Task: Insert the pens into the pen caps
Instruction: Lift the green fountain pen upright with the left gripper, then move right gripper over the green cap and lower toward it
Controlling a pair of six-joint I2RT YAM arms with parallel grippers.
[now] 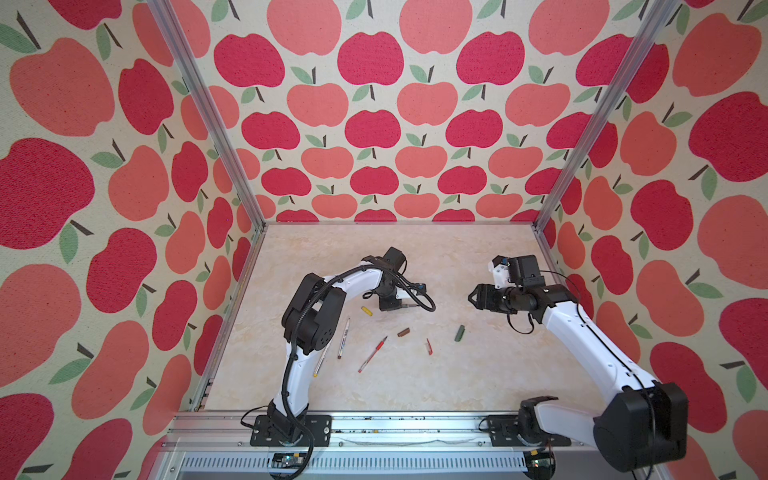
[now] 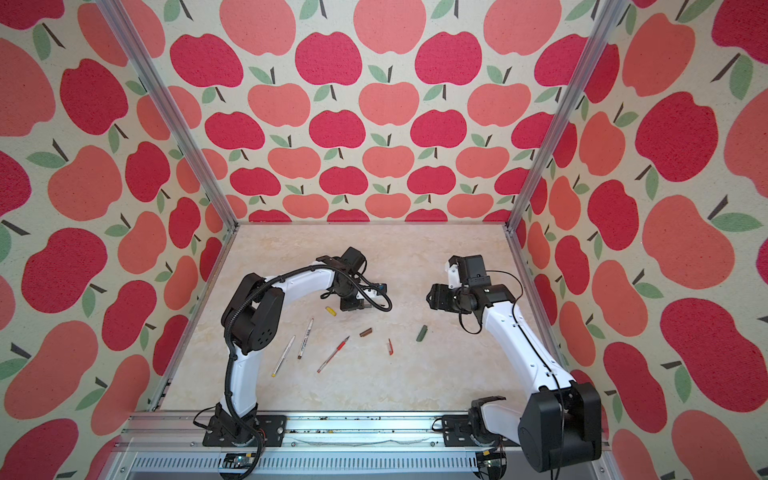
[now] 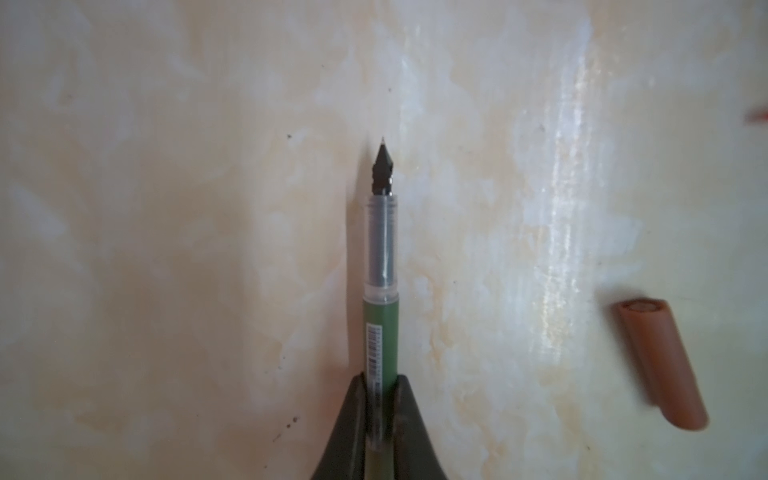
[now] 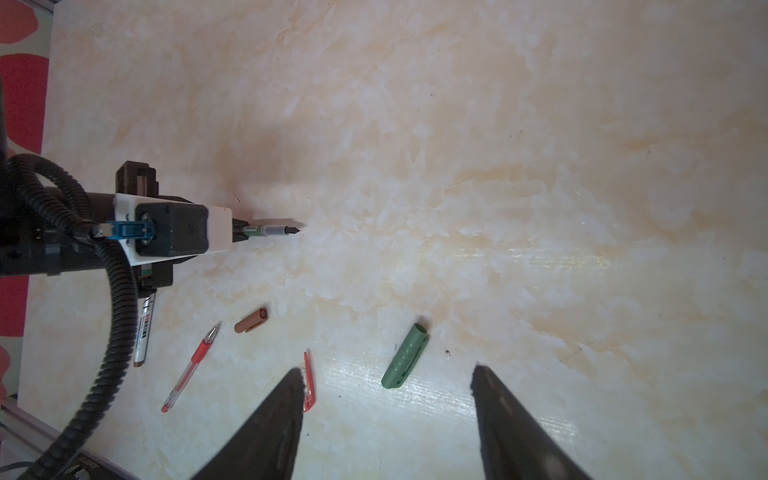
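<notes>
The green pen (image 3: 380,324) is near the middle of the table (image 1: 457,257). In both top views its long side runs from 9 to 3 o'clock, tip at 3. The left gripper (image 3: 380,386) pinches its back part. The green cap (image 1: 459,333) lies at 4 o'clock. The right gripper (image 4: 386,369) is spread wide, holding nothing.

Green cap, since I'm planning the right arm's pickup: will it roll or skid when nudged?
The green cap has a clip along one side, so it probably won't roll far. It looks like a short hollow plastic tube, likely light and stiff. On the glossy table it may skid if pushed from one end.
</notes>
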